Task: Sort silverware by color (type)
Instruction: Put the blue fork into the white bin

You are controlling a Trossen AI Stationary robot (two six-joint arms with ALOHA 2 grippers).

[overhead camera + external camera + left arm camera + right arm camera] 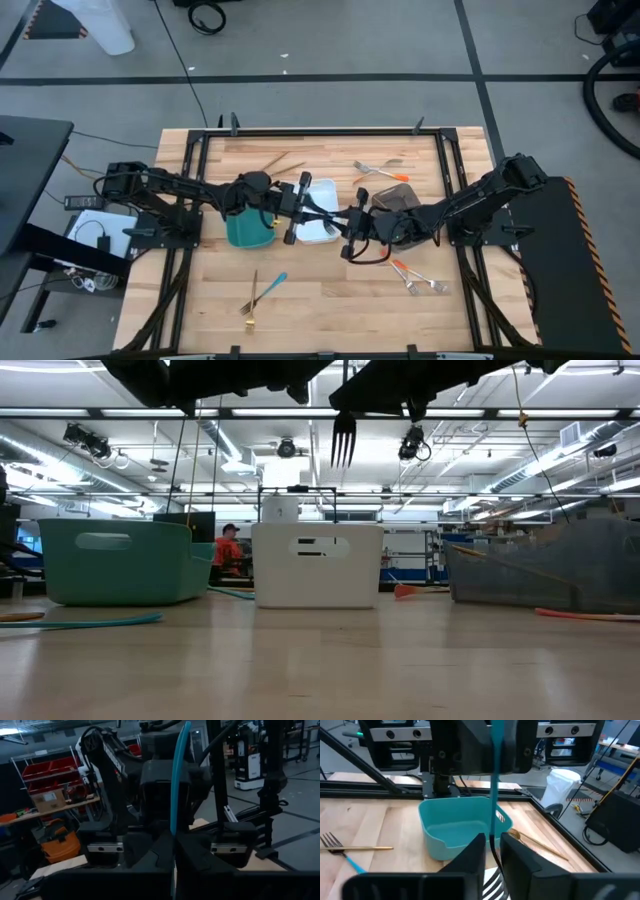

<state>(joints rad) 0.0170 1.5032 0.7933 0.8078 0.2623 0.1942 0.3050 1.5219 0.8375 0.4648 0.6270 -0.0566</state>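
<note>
Blue-handled fork [343, 438], held in the air directly above the white tray [322, 190]. The handle is a slim, smooth, faintly curved teal-blue strip; the head is dark metal, with tines that point straight down at the tray.

Left gripper [172, 847]: its arm stretches level across the teal tray [248, 232], which stands just beside the white tray. The blocky matte-black fingers are clamped on the blue handle, which runs straight up from between them.

Right gripper [492, 845]: its arm reaches in from the opposite side, past the grey-brown tray [392, 197], and faces the left gripper over the white tray. Its fingers flank the fork near the neck. Whether the pads press on the fork cannot be told.

Both trays beside the white one are rounded-corner plastic tubs on a pale wood-plank table [320, 300].

In the high view the arms cover the fork. In the low view both grippers are cut off at the upper edge, with only the tines showing clear.
</note>
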